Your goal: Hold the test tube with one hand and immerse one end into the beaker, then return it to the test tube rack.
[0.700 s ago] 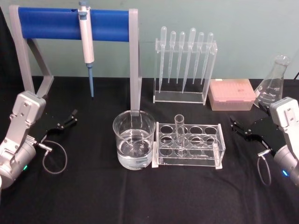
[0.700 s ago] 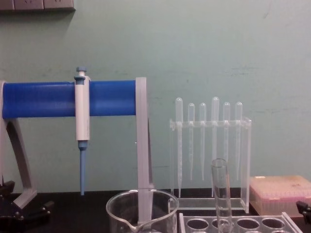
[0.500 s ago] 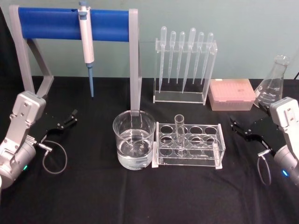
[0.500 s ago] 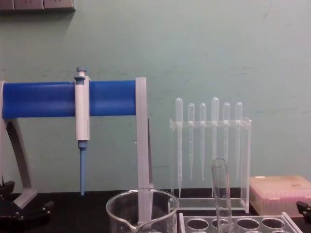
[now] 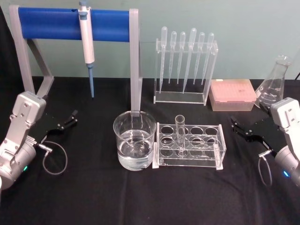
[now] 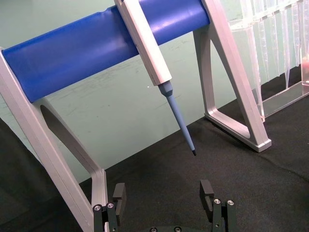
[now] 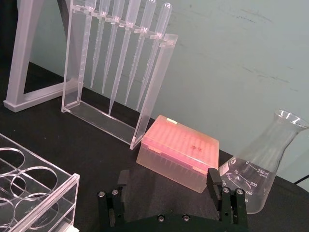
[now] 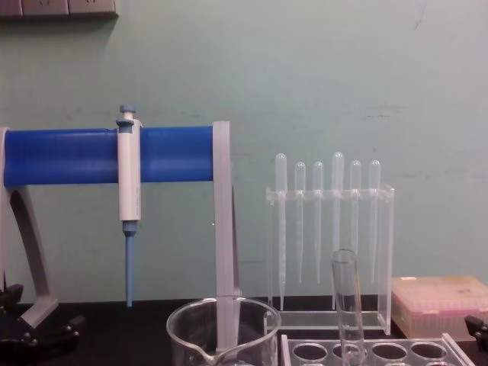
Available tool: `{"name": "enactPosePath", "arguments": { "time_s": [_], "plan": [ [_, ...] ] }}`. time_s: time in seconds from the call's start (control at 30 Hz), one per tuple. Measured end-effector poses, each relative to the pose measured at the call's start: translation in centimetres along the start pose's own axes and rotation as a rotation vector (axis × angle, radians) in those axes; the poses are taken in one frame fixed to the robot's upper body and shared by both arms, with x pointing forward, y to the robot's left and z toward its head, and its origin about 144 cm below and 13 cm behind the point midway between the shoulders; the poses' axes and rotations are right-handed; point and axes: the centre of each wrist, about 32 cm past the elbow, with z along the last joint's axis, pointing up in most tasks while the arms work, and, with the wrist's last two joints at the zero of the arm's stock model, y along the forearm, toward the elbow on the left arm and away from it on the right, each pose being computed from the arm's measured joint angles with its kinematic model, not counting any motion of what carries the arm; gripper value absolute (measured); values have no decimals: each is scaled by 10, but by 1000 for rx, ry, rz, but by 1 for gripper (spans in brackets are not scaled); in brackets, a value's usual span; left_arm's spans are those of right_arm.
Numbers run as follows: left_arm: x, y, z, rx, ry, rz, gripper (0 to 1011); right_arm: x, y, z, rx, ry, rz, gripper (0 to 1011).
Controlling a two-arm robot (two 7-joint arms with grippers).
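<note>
Now: clear test tube upright in rack beside beaker; left gripper and right gripper flank them, low, fingers apart.

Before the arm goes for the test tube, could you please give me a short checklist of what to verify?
1. Test tube upright in the rack: ok.
2. Beaker holds liquid, beside the rack: ok.
3. Right gripper open, apart from the rack: ok.
4. Left gripper open, parked left of the beaker: ok.
5. Path from Right gripper to Test tube unobstructed: ok.
6. Test tube free of cracks: cannot tell.
</note>
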Motion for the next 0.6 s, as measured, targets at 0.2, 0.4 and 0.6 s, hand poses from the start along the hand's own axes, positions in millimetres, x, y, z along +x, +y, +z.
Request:
{"name": "enactPosePath", "arguments": {
  "time_s": [0.2,0.4,0.6],
  "plan": [
    [0,0,0,0,0,0,1000,0,0,0,0,0,0,1002],
    [0,0,0,0,0,0,1000,0,0,0,0,0,0,1002],
    [0,0,0,0,0,0,1000,0,0,0,0,0,0,1002]
  ]
}}
